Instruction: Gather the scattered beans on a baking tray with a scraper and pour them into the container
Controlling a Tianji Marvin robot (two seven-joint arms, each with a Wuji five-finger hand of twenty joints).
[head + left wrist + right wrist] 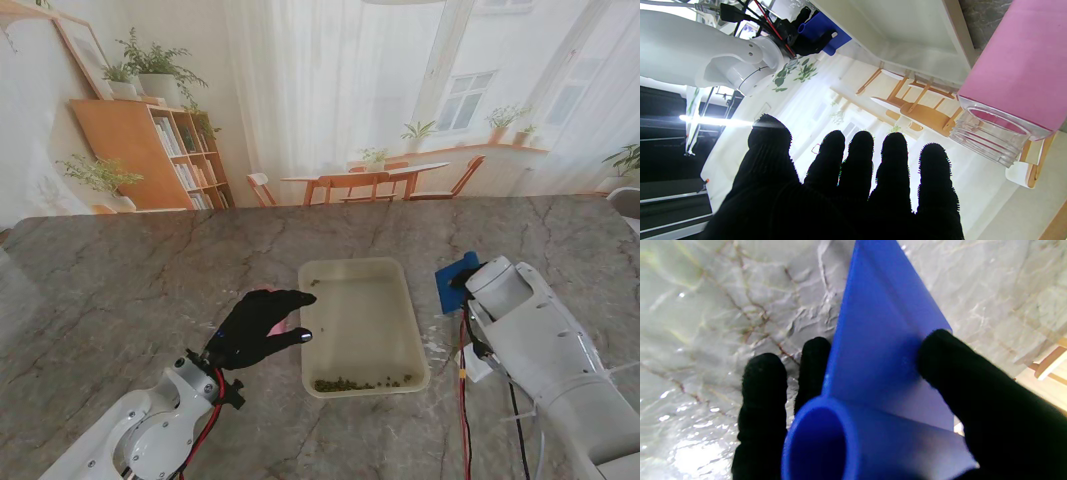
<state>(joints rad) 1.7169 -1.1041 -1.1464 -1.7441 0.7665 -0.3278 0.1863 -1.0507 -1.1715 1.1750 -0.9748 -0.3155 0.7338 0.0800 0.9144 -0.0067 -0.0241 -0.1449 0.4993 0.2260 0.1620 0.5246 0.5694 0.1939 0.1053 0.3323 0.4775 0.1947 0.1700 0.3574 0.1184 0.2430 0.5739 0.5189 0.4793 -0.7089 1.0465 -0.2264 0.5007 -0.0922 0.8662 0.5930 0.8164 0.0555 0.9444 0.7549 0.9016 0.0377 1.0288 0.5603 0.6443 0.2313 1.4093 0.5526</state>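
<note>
Left hand point(258, 328): wearing a black glove, hovering just left of the tray, fingers point(857, 160) spread apart, holding nothing.
Right hand point(873, 413): partly open around the flat blue plastic scraper point(456, 282), thumb at one blade face, other fingers point(763, 386) lying behind it.
Scraper: sitting off the tray, just to its right, over the bench.
Shallow cream rectangular baking tray point(408, 330): lying on the grey marble bench point(120, 290), centre.
Small green beans point(350, 383): mostly lying in a row along the tray's nearer edge; a few lying at the far left corner.
Clear plastic container with pink label point(1003, 110): showing in the left wrist view beside the tray, mostly hidden under the left hand in the stand view.
</note>
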